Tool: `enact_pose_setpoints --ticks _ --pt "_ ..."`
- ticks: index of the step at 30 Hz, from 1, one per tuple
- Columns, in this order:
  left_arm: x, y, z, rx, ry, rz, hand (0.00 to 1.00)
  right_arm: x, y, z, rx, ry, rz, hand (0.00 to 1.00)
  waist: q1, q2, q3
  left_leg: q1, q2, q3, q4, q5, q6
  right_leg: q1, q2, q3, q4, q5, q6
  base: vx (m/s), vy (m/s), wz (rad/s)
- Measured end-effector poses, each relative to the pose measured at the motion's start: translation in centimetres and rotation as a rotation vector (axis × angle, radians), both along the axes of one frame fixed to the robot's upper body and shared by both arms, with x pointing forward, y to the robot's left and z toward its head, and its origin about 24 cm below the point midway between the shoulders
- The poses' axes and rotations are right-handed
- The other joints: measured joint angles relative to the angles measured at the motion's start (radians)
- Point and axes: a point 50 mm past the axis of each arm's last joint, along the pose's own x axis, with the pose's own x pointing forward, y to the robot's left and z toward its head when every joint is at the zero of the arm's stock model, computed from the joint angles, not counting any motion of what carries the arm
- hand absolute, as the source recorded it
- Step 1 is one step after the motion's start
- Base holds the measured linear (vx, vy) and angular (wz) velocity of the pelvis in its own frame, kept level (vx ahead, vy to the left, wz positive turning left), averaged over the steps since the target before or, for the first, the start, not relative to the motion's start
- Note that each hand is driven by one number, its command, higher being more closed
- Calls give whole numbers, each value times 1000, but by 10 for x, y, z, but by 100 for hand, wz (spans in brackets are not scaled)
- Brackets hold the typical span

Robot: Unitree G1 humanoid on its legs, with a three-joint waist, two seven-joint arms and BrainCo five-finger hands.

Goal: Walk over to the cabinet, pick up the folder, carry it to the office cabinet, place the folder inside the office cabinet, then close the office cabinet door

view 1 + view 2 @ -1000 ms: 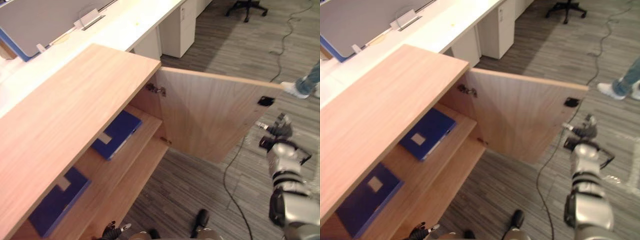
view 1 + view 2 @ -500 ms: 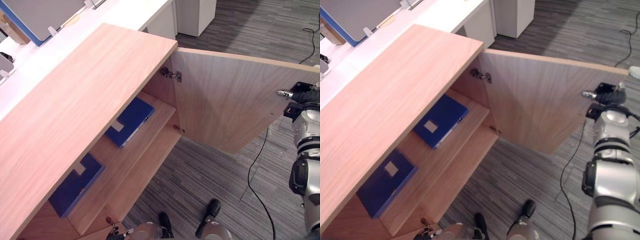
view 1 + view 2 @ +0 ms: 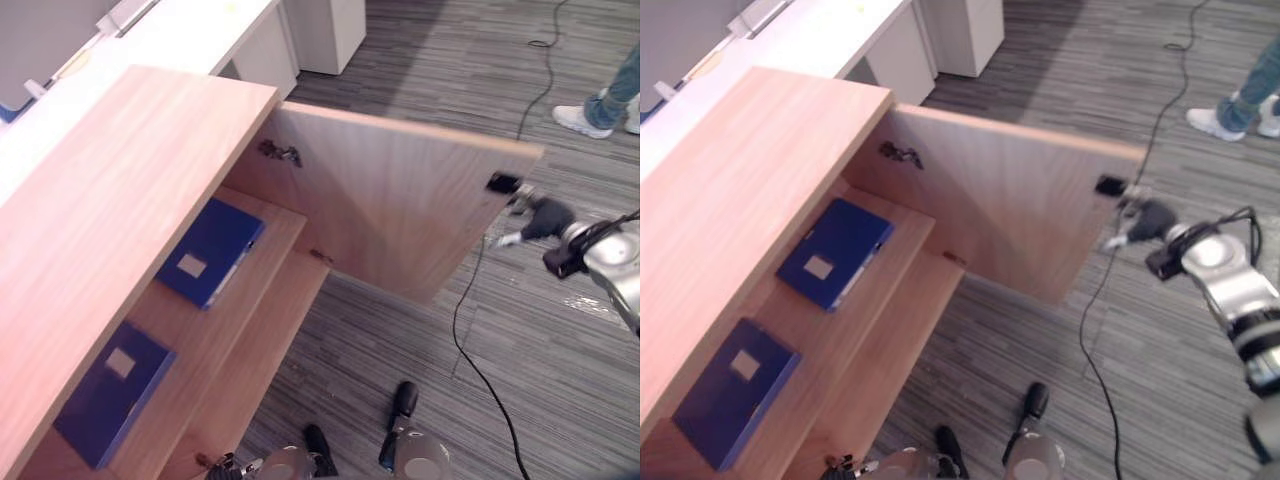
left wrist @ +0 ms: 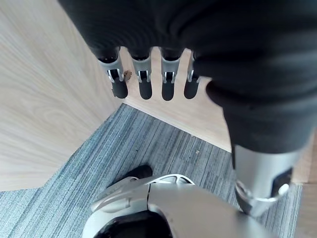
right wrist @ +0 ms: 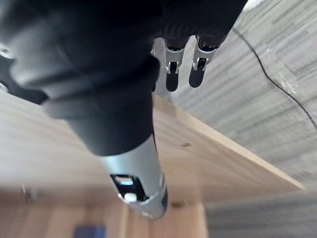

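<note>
The door stands wide open across the middle of the frame. It looks like a stiff, fairly heavy wooden panel that should swing freely on its two hinges rather than flex. The best place to push is probably the free edge at the right, near the one black fitting, where leverage is greatest. A flat push should do, with no grip needed.

The right robot hand is just beside that edge, fingers straight and holding nothing. I cannot tell whether it touches the wood. The left robot hand hangs by the cabinet at the lower left, fingers relaxed and empty.

Two blue folders lie flat and well apart on the shelf inside, one left of centre and one at the lower left. Both look light, rigid and smooth-covered.
</note>
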Motion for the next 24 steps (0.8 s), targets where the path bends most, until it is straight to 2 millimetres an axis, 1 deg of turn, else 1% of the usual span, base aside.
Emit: enact_pose_setpoints --ticks 1,2,3,4,6,8,10,12,13,14,15,18,19,21,23,24 --pt "2 2 1 7 -6 -18 0 -12 12 -16 -9 96 99 0 -3 -19 -9 -1 4 -1 -3 14 4 -3 7 0 0 -6 -8 33 -90 -6" --pt "5 2 1 3 -12 -30 0 -22 26 -26 -17 170 203 0 -4 -34 -18 -1 9 -3 -6 28 3 -3 12 0 0 -8 -12 32 -84 -1" --pt "7 1 1 -3 -15 -41 0 -29 32 -32 -18 211 253 0 -3 -41 -22 0 12 -3 -6 32 3 -3 15 1 0 -10 -14 43 -80 4" --pt "11 -1 2 -13 -25 -67 0 -49 48 -47 -15 318 375 0 3 -53 -32 2 19 -4 -7 35 4 -2 23 0 0 -13 -18 35 -46 3" --pt "11 0 2 -9 -25 -77 0 -66 58 -57 -9 395 460 0 7 -63 -36 5 21 -4 -15 41 4 -2 26 -1 0 -13 -19 15 -17 2" --pt "11 3 3 -5 -26 -72 0 -75 64 -57 -13 416 510 0 7 -75 -37 12 18 -2 -20 41 4 -1 25 3 0 -15 -16 -13 17 -3" --pt "10 6 3 4 -21 -73 0 -77 71 -49 -22 374 547 0 7 -90 -43 14 16 -1 -21 40 4 0 23 7 -2 -15 -15 -45 44 -7" --pt "9 12 4 20 -19 -68 0 -79 84 -32 -13 281 614 0 9 -119 -64 15 17 3 -22 29 0 -8 27 18 -5 -17 -17 -65 47 -13" --pt "9 13 4 23 -19 -63 0 -79 89 -28 -11 260 635 0 10 -123 -69 15 19 4 -24 21 -4 -11 30 22 -5 -18 -18 -58 48 -18" --pt "9 17 5 33 -16 -65 0 -83 97 -23 -3 234 679 0 12 -134 -81 13 19 10 -28 14 -6 -17 31 28 -5 -17 -17 -56 47 -17" --pt "8 20 5 43 -14 -66 0 -87 105 -21 7 222 719 0 13 -151 -87 12 19 13 -33 13 -7 -18 31 32 -5 -16 -16 -54 46 -14" --pt "7 24 5 57 -4 -71 0 -94 117 -20 44 220 778 0 20 -169 -107 11 18 9 -35 13 -7 -19 27 32 -5 -6 -11 -23 48 1" --pt "7 24 5 59 -2 -76 0 -95 118 -22 54 229 784 0 23 -170 -112 11 17 8 -36 12 -7 -19 26 30 -5 -3 -13 20 66 9" --pt "7 23 5 62 -1 -89 0 -99 120 -33 79 278 791 0 37 -168 -124 1 16 -4 -35 13 -7 -21 23 20 -5 1 -14 49 60 17" --pt "8 23 5 65 3 -98 0 -99 121 -49 122 320 769 0 45 -168 -125 -6 16 -17 -35 15 -11 -20 21 5 -1 5 -18 53 38 21" --pt "7 23 5 65 9 -100 0 -97 120 -63 134 350 744 0 51 -166 -127 -9 15 -29 -34 18 -15 -17 19 -4 0 7 -20 60 38 18"
